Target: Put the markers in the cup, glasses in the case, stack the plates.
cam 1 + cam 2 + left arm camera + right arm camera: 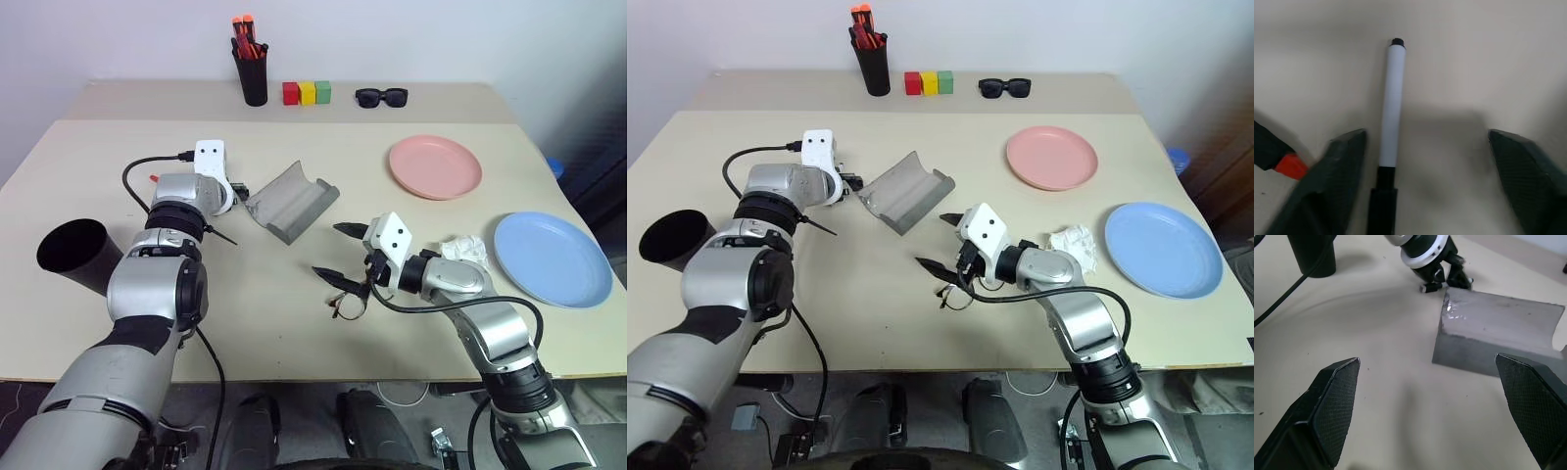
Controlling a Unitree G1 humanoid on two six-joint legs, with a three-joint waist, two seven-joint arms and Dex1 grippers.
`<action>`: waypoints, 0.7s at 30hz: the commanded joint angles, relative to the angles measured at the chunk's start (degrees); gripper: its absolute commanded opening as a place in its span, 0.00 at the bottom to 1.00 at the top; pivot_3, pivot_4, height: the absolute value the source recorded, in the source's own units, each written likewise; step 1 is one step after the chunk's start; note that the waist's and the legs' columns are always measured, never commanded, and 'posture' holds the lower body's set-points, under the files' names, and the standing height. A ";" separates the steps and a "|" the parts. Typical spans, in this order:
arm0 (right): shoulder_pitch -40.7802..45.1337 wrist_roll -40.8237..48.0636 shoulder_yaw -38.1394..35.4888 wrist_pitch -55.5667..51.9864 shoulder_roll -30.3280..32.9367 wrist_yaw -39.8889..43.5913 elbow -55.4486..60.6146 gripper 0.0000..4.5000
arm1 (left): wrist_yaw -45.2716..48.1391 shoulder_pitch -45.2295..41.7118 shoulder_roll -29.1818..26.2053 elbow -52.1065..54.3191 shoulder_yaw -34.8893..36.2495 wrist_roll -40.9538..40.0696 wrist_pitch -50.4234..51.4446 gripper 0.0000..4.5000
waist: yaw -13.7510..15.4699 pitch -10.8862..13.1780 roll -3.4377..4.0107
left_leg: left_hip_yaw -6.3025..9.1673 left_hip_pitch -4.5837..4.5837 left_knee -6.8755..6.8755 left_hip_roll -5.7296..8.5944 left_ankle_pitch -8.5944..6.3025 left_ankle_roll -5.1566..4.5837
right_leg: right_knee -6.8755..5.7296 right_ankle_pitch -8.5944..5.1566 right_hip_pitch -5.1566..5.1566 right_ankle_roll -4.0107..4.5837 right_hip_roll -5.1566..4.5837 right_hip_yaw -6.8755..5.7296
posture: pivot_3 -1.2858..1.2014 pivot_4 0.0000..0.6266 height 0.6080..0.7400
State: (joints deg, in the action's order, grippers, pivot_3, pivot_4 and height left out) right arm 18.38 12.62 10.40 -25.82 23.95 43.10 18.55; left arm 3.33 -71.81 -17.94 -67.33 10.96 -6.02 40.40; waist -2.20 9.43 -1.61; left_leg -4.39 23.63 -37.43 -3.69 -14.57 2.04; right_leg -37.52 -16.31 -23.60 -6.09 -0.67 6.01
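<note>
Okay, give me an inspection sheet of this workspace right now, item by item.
Surface: beige table, a second table butted behind it.
Job's things: grey case open at centre; white marker and red marker lying by the left gripper; glasses below the right gripper; black cup at left edge; pink plate and blue plate apart, unstacked.
Clutter: pen pot, coloured blocks, sunglasses, crumpled white wad.
Grippers: left gripper open astride the white marker; right gripper open, empty.
Cables: black cable looping from left wrist.
Surroundings: white wall behind.
</note>
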 commanded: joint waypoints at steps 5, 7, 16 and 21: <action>-0.78 0.50 -0.92 0.39 0.49 -1.42 2.59 1.00 | -1.70 -2.02 0.09 -2.42 -0.02 0.96 -1.02 0.02 | 0.55 0.00 0.00 | 0.00 0.00 -0.01 0.01 0.00 0.00 | 0.00 0.00 0.01 0.00 -0.01 0.00 | 0.52 0.24 0.89; -0.52 0.41 -0.87 0.65 0.34 -1.66 1.96 1.00 | -2.69 -1.79 0.13 -1.92 0.40 0.81 -3.31 0.01 | 1.02 0.00 0.00 | 0.00 -0.01 -0.02 0.01 0.00 0.01 | -0.01 0.00 0.01 0.00 -0.01 0.00 | 0.52 0.24 0.89; 3.57 -3.70 0.14 5.06 -3.84 -6.97 -6.56 1.00 | -3.82 4.56 -1.50 21.06 -0.84 2.90 -28.93 0.01 | 1.38 0.00 0.00 | -0.03 0.47 -0.08 -0.01 0.08 0.14 | -0.16 0.02 -0.50 0.01 -0.01 0.00 | 0.52 0.24 0.89; 4.62 -3.79 0.32 9.56 -7.82 -8.37 -10.59 1.00 | -6.36 19.08 -3.96 54.22 0.83 5.09 -29.32 0.01 | 1.20 0.00 0.01 | -0.15 0.81 -0.33 -0.08 0.29 0.51 | -0.47 0.01 -0.95 0.00 0.00 0.07 | 0.52 0.24 0.89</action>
State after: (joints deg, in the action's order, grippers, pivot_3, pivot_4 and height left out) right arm 21.82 8.49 10.99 -19.03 17.47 35.43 7.67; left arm -1.50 -55.17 -20.67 -23.89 10.15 -2.15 10.99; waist -1.01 9.42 -1.59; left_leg -4.53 24.46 -37.83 -3.78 -14.28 2.55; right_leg -38.05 -16.30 -24.56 -6.09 -0.67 6.08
